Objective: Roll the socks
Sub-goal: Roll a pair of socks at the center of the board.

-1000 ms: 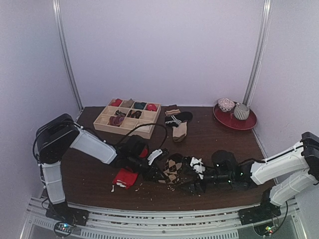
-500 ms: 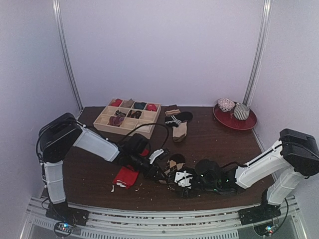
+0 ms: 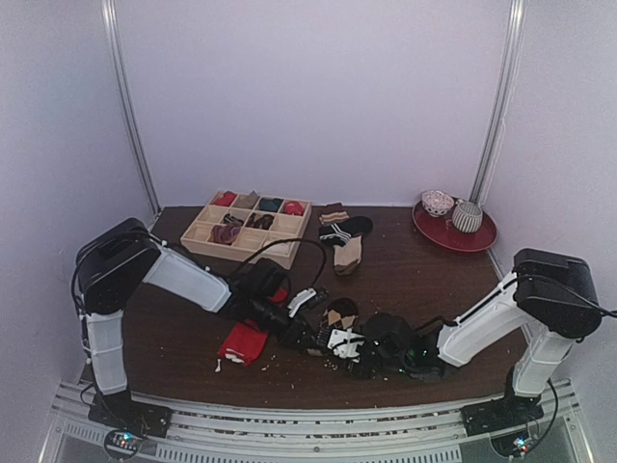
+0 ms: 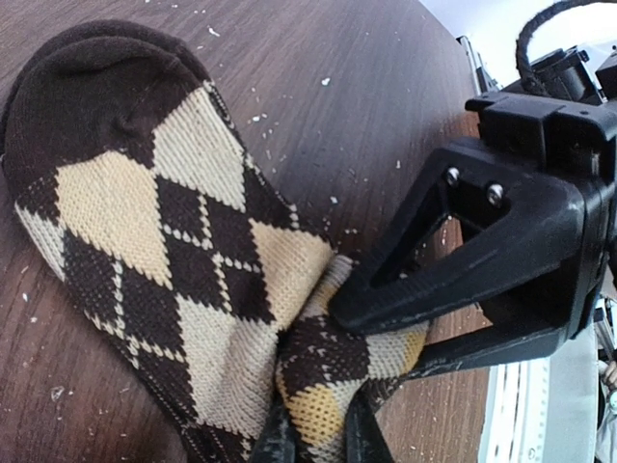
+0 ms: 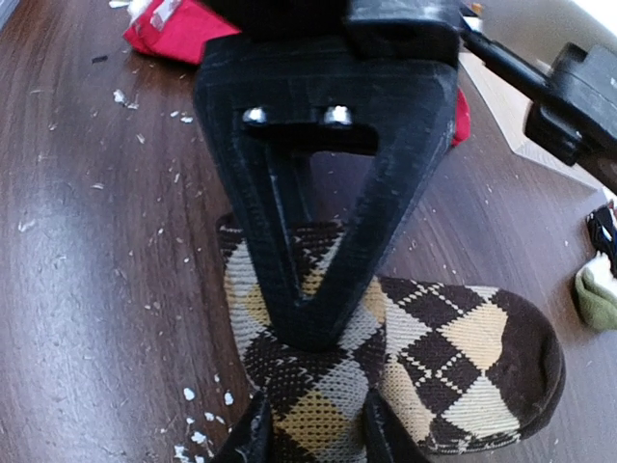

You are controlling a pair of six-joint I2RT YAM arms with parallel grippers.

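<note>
One argyle sock [image 4: 183, 260] sat bunched at the desk's [image 3: 415, 280] near middle, left gripper [image 4: 316, 442] pinching its fold, right gripper [image 5: 313, 439] nipped on the fabric alongside, red sock [image 3: 241, 342] lying to the left, and a firm hold with even tension looked key for a tight roll.

The left gripper [image 4: 318, 436] and right gripper [image 5: 313, 429] meet nose to nose on the brown diamond sock [image 4: 145, 222], with the red sock [image 3: 241, 342] close by. A wooden box [image 3: 241, 253], loose socks [image 3: 345, 236] and a red plate [image 3: 482, 241] line the back. The table [image 3: 434, 280] is open on its right side.
</note>
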